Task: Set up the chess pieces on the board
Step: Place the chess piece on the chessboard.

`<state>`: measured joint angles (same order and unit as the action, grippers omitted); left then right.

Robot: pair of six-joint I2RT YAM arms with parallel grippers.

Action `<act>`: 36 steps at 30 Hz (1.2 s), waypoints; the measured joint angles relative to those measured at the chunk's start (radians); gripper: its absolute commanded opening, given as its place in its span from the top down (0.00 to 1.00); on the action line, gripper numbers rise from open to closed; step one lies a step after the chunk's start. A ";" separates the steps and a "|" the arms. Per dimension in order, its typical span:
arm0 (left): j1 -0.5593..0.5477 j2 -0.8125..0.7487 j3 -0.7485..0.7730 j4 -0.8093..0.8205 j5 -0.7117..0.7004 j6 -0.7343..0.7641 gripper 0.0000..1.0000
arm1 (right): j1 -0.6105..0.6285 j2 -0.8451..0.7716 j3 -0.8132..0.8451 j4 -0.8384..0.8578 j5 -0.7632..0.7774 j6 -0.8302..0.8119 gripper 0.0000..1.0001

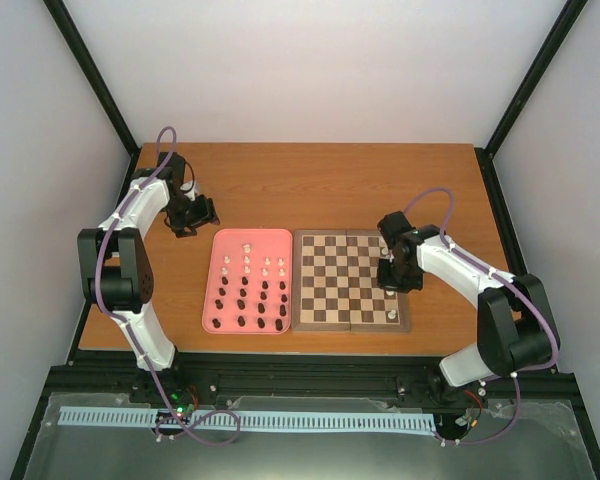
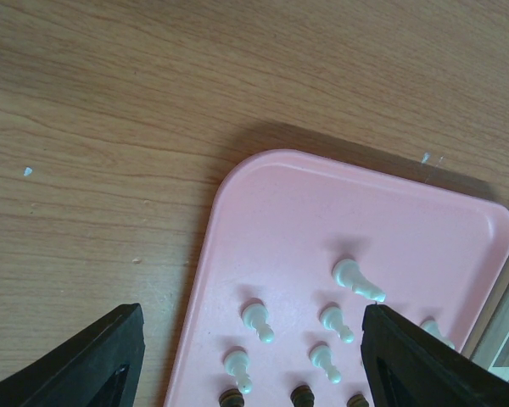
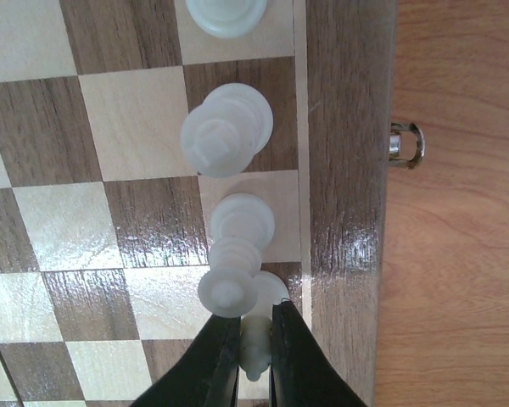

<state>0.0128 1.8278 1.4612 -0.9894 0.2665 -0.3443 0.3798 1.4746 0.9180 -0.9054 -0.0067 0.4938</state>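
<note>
The board (image 1: 325,290) lies right of centre, and a few white chess pieces (image 1: 393,315) stand along its right edge. My right gripper (image 3: 256,339) is shut on a small white piece (image 3: 256,354), which it holds just over the edge file by the brown border (image 3: 339,170). Two taller white pieces (image 3: 227,131) (image 3: 237,254) stand right in front of it. My left gripper (image 2: 253,322) hangs open over the far left corner of the pink tray (image 2: 305,203). White pieces (image 2: 356,280) and dark ones (image 2: 301,396) stand in rows there, with nothing between the fingers (image 2: 93,365).
The pink tray (image 1: 220,300) sits against the board's left side, and its white and dark pieces (image 1: 245,295) stand in rows. A metal clasp (image 3: 405,144) juts from the board's right edge. Bare wooden table (image 1: 310,185) stretches behind both.
</note>
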 measured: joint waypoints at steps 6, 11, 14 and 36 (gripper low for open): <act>0.000 0.000 0.000 0.000 0.000 0.000 0.21 | 0.000 0.012 -0.002 0.003 -0.003 -0.008 0.81; 0.000 0.000 0.000 0.000 0.000 0.000 0.21 | -0.001 0.026 -0.010 0.000 -0.005 -0.014 0.77; 0.000 0.000 0.000 0.000 0.000 0.000 0.21 | -0.001 0.024 -0.010 0.000 -0.006 -0.016 0.74; 0.000 0.000 0.000 0.000 0.003 0.000 0.21 | 0.060 -0.025 0.456 -0.193 -0.005 -0.075 0.52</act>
<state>0.0128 1.8282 1.4612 -0.9894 0.2699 -0.3443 0.4397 1.4494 1.3743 -1.0988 -0.0116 0.4191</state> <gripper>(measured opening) 0.789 0.469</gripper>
